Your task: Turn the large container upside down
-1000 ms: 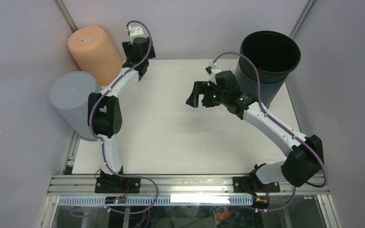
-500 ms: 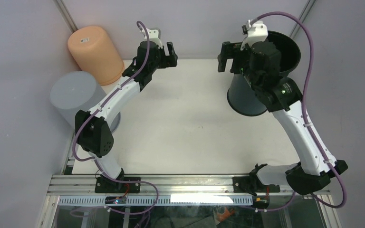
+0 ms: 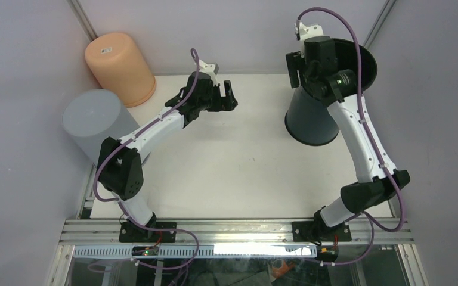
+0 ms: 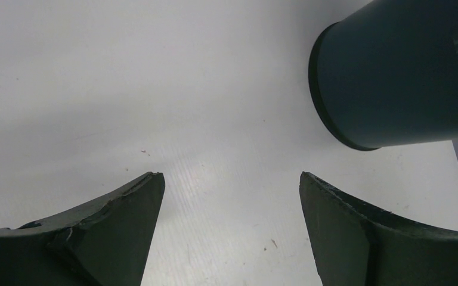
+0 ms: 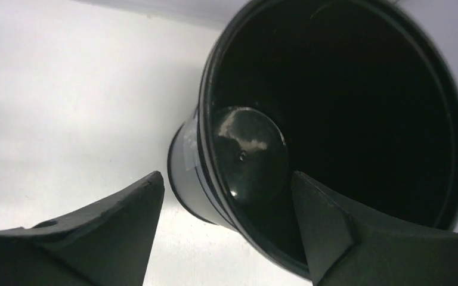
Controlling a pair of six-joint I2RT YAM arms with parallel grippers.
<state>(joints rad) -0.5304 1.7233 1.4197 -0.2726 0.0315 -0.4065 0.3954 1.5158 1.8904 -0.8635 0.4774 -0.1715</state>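
Observation:
The large black container (image 3: 311, 119) stands at the back right of the table, upright with its mouth up. My right gripper (image 3: 294, 70) is open at its near rim. In the right wrist view the gripper (image 5: 225, 179) straddles the rim of the container (image 5: 340, 119), with one finger outside and one inside the mouth. I cannot tell whether a finger touches it. My left gripper (image 3: 229, 96) is open and empty over the table's back middle. In the left wrist view the gripper (image 4: 229, 176) hangs above bare table, and the container (image 4: 393, 71) is at the upper right.
An orange container (image 3: 119, 65) stands upside down in the back left corner, with a grey one (image 3: 95, 128) in front of it at the white table's (image 3: 232, 167) left edge. Walls close in on the left, back and right.
My right arm has risen and swung back to the black container's rim, and the container still stands upright. My left gripper has moved right, away from the orange container, and now points toward the table's middle.

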